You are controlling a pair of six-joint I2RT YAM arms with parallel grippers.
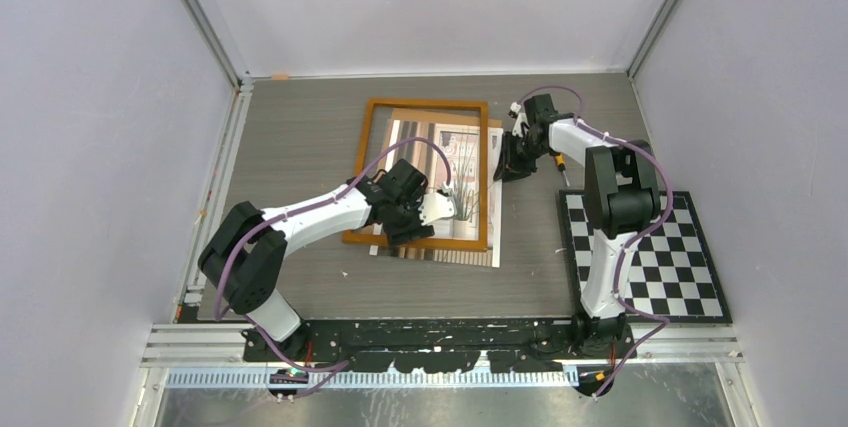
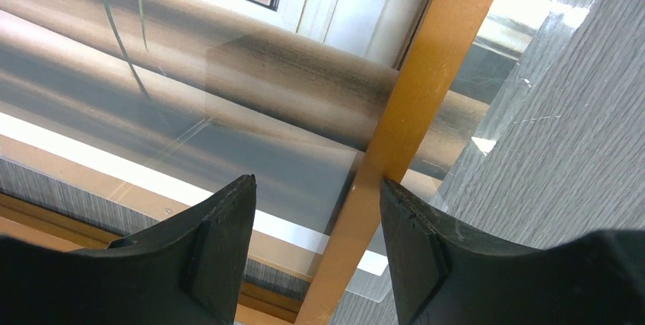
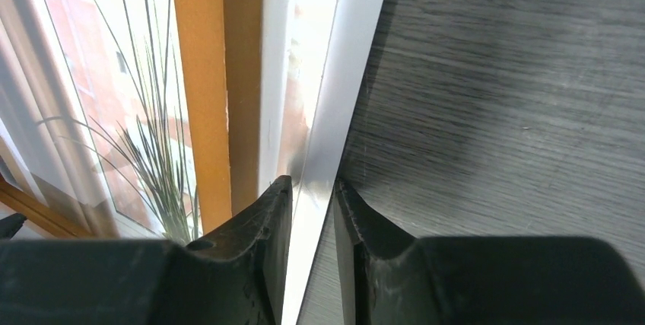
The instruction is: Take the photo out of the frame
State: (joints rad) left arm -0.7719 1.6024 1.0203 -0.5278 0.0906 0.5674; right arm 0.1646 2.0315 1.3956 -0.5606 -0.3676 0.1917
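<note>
Left gripper [image 2: 316, 188]: over the frame's near edge, released. Its fingers stand apart on either side of the orange bar and do not clamp it.

The frame [image 1: 430, 104]: flat on the grey table [image 1: 300, 137], glossy side up.

The photo [image 1: 462, 152]: under the frame, skewed, poking out past the frame's right and near edges.

Right gripper [image 3: 313, 188]: at the frame's right side. Its fingers are slightly parted, with the photo's white edge running between them; no pinch visible.

Checkered mat [image 1: 690, 267]: right of the frame, apart from it.
</note>
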